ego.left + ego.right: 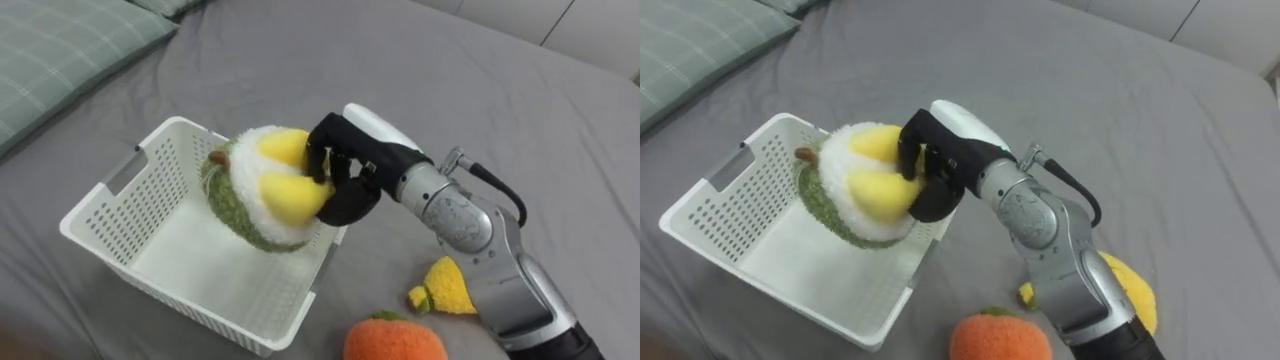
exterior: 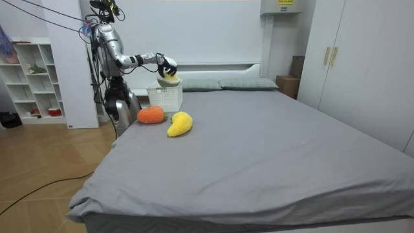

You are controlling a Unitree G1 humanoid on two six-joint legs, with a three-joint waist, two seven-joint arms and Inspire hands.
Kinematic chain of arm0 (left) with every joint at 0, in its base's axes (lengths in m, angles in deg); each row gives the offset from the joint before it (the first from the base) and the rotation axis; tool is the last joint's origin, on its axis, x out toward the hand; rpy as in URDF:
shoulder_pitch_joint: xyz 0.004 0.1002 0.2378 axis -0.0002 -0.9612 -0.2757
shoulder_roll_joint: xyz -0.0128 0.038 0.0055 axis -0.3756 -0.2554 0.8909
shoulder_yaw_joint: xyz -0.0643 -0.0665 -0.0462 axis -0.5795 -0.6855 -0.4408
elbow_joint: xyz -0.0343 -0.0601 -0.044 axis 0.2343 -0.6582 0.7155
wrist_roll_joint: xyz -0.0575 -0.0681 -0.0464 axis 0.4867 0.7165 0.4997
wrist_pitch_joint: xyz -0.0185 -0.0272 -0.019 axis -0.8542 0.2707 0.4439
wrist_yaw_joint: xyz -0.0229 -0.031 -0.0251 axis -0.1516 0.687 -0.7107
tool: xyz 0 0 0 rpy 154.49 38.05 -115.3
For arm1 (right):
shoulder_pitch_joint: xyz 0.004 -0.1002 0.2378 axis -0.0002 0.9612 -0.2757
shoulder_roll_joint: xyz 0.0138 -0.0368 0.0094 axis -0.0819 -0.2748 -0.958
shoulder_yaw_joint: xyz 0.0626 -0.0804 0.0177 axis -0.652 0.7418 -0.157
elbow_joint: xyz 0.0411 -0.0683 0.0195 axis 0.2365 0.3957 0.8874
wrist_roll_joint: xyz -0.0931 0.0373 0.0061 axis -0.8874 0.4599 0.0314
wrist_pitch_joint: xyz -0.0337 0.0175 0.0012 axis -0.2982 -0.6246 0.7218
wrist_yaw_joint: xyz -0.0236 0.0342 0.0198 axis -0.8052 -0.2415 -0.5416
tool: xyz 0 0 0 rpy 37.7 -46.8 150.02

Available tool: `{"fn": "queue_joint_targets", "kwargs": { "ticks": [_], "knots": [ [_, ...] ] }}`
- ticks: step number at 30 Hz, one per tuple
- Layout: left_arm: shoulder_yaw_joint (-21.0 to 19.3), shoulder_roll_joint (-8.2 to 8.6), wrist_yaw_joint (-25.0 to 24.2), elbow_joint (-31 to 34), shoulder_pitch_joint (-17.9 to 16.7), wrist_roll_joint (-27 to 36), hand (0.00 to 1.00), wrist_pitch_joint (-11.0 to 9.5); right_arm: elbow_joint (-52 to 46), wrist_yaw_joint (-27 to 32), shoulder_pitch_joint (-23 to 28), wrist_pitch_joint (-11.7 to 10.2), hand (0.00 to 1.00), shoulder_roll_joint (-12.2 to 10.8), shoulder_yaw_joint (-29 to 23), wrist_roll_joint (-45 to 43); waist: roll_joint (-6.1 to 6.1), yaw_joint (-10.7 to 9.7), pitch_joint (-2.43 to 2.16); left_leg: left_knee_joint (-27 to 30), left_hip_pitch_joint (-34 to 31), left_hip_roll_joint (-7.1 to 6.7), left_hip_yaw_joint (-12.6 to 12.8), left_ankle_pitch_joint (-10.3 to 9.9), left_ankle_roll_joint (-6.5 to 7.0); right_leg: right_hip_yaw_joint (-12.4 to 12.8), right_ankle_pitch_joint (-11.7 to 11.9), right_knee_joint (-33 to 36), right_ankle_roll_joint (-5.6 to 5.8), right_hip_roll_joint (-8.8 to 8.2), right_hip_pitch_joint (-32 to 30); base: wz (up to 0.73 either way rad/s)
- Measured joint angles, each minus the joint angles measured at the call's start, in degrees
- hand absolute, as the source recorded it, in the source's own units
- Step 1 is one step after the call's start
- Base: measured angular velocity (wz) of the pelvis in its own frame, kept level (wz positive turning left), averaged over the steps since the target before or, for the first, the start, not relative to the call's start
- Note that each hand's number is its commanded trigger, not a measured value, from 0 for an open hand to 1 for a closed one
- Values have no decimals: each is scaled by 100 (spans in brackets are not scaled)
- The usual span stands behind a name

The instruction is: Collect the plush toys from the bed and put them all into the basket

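drop step in progress: right hand (image 1: 345,180) is holding the green-and-yellow plush fruit (image 1: 255,200) over the right side of the white basket (image 1: 160,185), fingers (image 1: 318,150) curled round it. next move, as judged: uncurling so it falls inside. orange toy (image 1: 393,340) and yellow toy (image 1: 447,287) are waiting on the bed (image 1: 400,70), near right.

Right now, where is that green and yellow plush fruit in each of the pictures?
Left eye view: plush fruit at centre, over the white basket, with the right hand fingers curled round it.
Right eye view: plush fruit left of centre, over the same basket.
Room view: plush fruit upper left, just above the basket.
Shared landmark: the white basket.
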Motion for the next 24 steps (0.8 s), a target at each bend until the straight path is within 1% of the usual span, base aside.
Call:
{"fn": "queue_joint_targets", "kwargs": {
  "ticks": [8,14,21,24],
  "knots": [
    [1,-7,-23,20,12,-5,0,-16,1,2,3,-16,0,-11,4,50,3,-7,2,24,-15,-3,-29,5,-2,0,1,-9,2,3,-1,1],
    [0,-48,-20,19,16,-5,0,-17,15,5,3,-17,0,-64,4,65,3,-5,2,22,-16,-3,-31,5,-2,-2,1,-9,2,3,0,0],
    [-1,-55,-14,19,31,-35,0,-16,169,166,7,-21,0,-85,4,242,43,0,30,36,-5,-4,-30,5,-2,4,2,-10,2,23,1,0],
    [-7,-52,-14,19,19,-127,0,-12,212,228,14,-20,0,-81,-13,225,57,-31,40,36,26,-4,-28,5,-2,12,2,-12,2,25,7,0]
  ]
}}
